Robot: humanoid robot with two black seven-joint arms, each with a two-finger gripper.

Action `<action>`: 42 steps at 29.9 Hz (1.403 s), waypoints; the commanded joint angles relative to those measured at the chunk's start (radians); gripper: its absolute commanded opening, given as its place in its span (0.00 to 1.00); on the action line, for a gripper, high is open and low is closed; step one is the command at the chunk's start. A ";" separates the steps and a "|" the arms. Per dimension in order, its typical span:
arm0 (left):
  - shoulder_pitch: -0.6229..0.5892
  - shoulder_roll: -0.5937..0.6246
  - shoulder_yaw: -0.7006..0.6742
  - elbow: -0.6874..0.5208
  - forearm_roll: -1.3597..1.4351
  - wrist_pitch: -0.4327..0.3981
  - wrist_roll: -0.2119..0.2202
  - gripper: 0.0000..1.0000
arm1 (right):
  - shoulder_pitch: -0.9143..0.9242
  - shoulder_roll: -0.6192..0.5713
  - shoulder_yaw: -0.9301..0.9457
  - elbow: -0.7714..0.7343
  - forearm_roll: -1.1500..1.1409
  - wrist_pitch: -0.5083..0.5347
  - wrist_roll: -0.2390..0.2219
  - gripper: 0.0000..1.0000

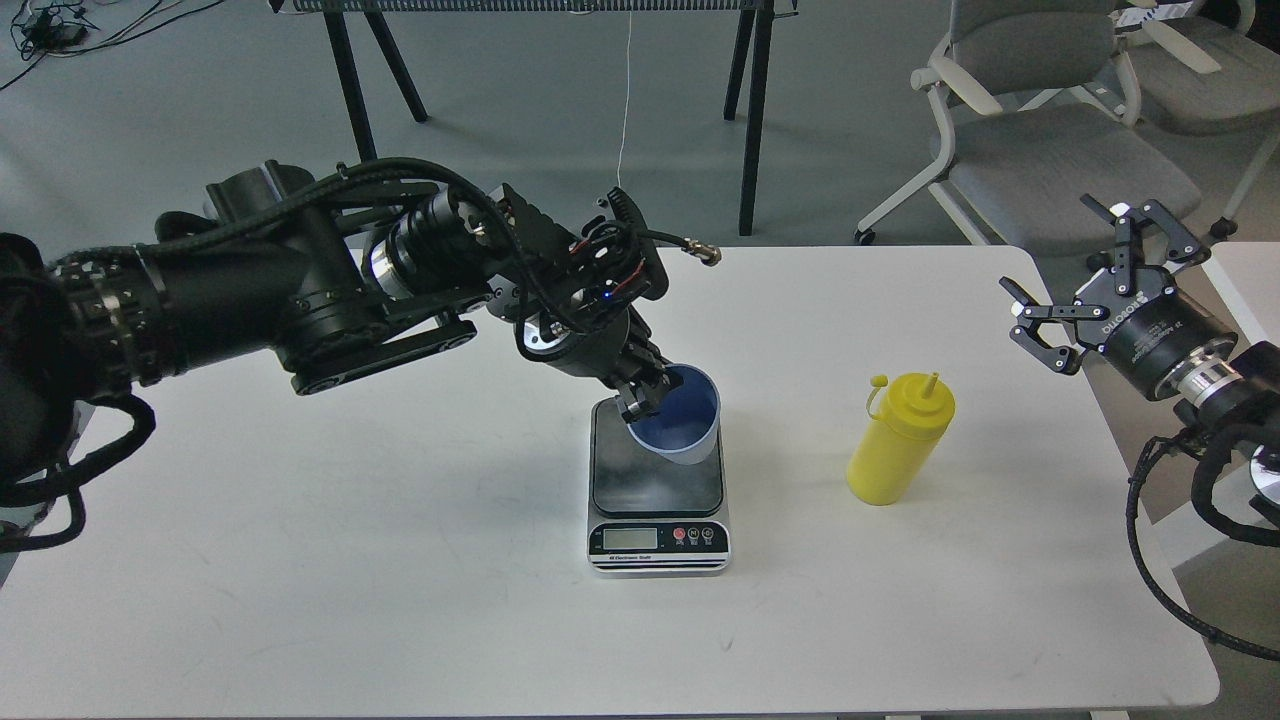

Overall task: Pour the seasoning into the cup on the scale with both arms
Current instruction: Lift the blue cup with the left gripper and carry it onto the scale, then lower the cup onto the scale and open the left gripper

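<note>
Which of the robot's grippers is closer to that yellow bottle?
The right gripper, open in the air off to the yellow bottle's right. The left gripper is farther, gripping the cup's rim.

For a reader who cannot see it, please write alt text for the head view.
The left gripper holds the rim of a blue-grey cup, tilted over a small digital scale on a white table. A yellow squeeze bottle stands upright to the right, untouched; the right gripper hovers open beyond it.
</note>
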 commanded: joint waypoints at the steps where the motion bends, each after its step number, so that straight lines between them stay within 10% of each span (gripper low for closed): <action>1: 0.007 -0.006 0.013 0.008 0.000 0.000 0.000 0.00 | 0.000 0.002 0.003 0.000 0.000 0.000 0.000 1.00; 19: 0.022 -0.014 0.053 0.044 0.003 0.000 0.000 0.02 | -0.001 0.002 0.004 0.002 0.000 0.000 0.001 1.00; 42: 0.034 -0.040 0.052 0.072 -0.003 0.000 0.000 0.29 | -0.015 0.002 0.004 0.002 0.002 0.000 0.001 1.00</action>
